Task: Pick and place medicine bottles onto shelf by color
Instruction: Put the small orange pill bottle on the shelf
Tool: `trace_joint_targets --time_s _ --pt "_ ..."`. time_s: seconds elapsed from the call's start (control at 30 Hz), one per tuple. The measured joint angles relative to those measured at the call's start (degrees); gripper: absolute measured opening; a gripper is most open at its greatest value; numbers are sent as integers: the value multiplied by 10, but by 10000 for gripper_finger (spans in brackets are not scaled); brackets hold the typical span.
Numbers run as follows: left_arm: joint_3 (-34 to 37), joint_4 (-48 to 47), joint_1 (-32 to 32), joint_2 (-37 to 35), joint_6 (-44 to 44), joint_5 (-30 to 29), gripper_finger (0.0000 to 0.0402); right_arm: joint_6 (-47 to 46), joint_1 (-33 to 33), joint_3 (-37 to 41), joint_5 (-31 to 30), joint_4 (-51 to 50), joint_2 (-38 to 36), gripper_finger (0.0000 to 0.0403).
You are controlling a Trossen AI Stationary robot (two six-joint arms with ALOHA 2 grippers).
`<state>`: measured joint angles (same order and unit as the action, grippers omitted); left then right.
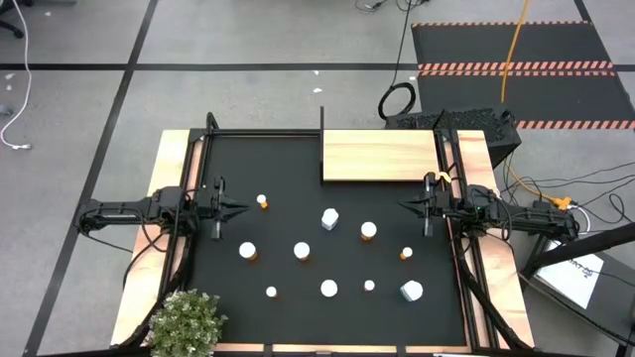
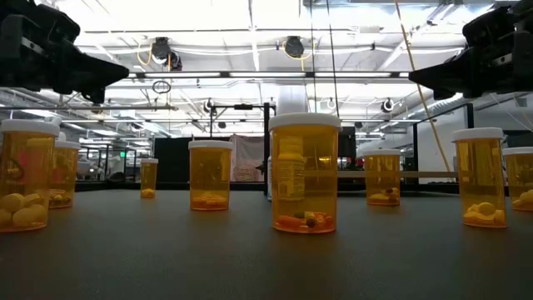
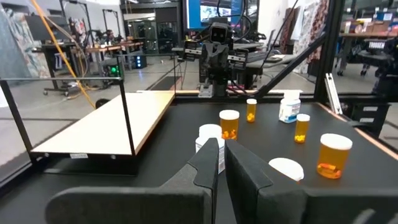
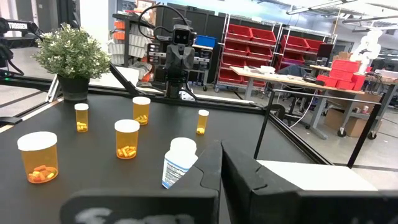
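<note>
High view: my left gripper (image 1: 241, 208) and right gripper (image 1: 404, 206) wait clenched and empty at opposite mat edges, leaving the medicine bottles (image 1: 328, 218) accessible between them. The shelf (image 1: 380, 156) is bare. Wrist views: fingers (image 3: 208, 163) pressed together, aimed inward.

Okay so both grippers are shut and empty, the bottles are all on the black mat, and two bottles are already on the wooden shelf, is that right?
Not quite: the shelf is bare in the high view. The medicine bottles all stand on the black mat. The left gripper and right gripper are shut and empty.
</note>
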<state>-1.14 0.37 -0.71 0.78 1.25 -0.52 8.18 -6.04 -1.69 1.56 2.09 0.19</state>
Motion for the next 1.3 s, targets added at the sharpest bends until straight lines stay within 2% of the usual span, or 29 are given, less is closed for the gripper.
trace_joint_targets --time_s 0.37,0.53,0.8,1.3 --pt "-2 30 1 0 -32 10 30 0 0 0 0 0 0 0" --pt "-44 -2 1 8 -26 10 30 0 0 0 0 0 0 0" --pt "-216 -145 1 89 -1 5 30 0 0 0 0 0 0 0" --pt "-587 -405 1 306 -9 5 30 16 0 0 -3 1 0 0"
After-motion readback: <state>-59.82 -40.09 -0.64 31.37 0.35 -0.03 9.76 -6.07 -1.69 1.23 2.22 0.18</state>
